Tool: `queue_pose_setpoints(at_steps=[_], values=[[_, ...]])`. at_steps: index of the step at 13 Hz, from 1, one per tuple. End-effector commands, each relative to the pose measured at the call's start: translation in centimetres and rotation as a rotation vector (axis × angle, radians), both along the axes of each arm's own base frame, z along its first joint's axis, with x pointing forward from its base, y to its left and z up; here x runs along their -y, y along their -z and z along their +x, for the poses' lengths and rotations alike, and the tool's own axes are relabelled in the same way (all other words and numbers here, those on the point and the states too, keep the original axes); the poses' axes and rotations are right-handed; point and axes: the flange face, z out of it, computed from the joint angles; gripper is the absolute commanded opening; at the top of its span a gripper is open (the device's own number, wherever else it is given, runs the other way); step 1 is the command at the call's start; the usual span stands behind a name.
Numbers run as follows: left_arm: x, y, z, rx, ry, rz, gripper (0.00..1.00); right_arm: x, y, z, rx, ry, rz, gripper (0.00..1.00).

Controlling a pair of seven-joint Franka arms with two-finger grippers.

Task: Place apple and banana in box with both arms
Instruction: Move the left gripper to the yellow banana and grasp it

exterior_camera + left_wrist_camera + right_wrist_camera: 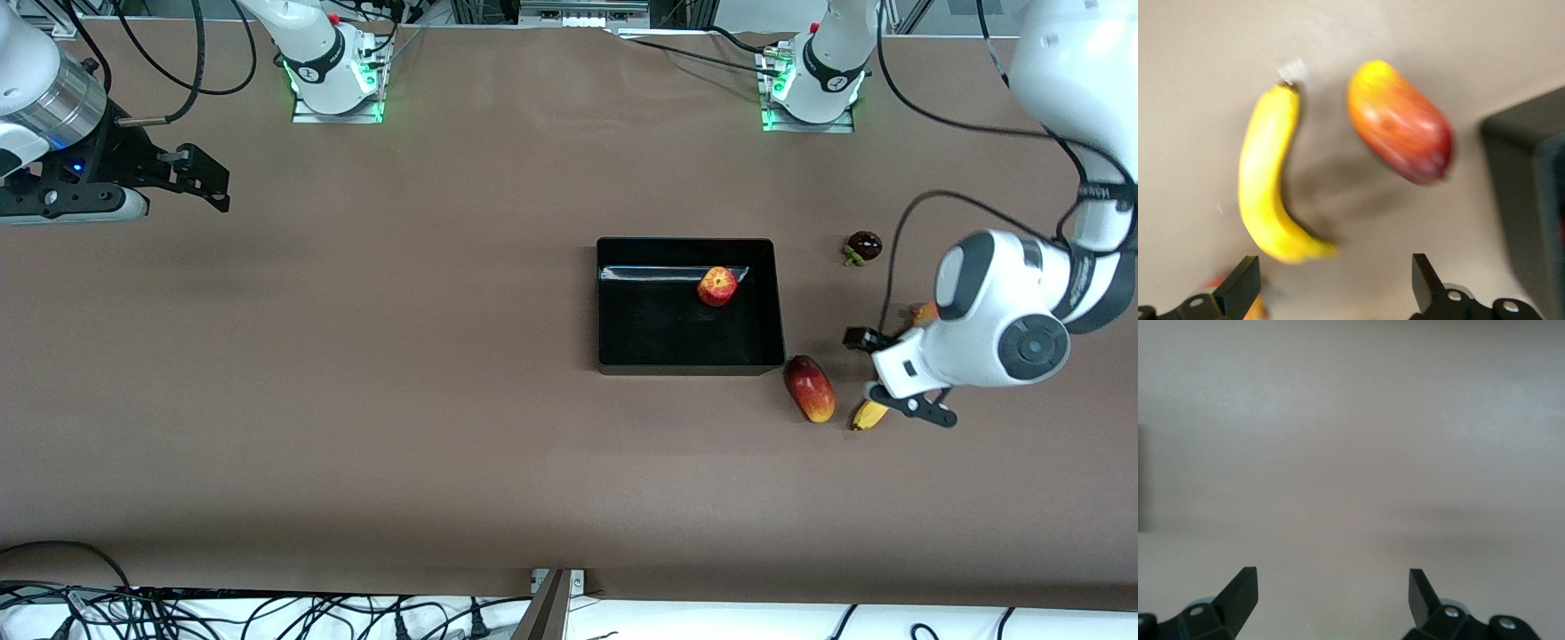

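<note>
From the high camera across the table I see the black box (689, 307) near the middle of the brown table (400, 400), and the apple (717, 286) already lies inside it, close to the wall nearest my bases. My left gripper (889, 373) hangs over the banana (869, 415) toward my left arm's end of the table, its fingers spread and grasping nothing. Only one yellow end of the banana shows from under my hand there. A red-yellow oblong fruit (810, 388) lies just beside it, next to the box's near corner, and a dark round fruit (863, 246) sits farther from that camera. My right gripper (191, 178) waits over bare table at the right arm's end, fingers apart and empty. Through my left wrist camera, the banana (1271, 193) lies with its long axis running away from my fingertips (1241, 283), curved, its stem end pointing toward me; the oblong fruit (1399, 130) lies beside it, apart, with the box (1531, 200) at the edge. My right wrist camera shows only my open fingers (1238, 593) above the plain table (1351, 453).
</note>
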Motion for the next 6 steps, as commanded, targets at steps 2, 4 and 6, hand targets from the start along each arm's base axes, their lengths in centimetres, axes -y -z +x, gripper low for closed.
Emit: queue_pose_setpoints(at_steps=[2,4,6], values=[[-3.2,4.8,1.7,0.107,0.147,0.057,1.00,-0.2,-0.5,-0.1,-0.004,0.011,-0.010,1.00],[-3.8,7.9,0.9,0.090,0.171,0.041,1.00,-0.2,-0.5,-0.1,-0.004,0.009,-0.010,1.00],[-4.0,8.2,0.4,0.074,0.219,0.034,0.49,-0.2,-0.5,-0.1,-0.004,0.011,-0.010,1.00]])
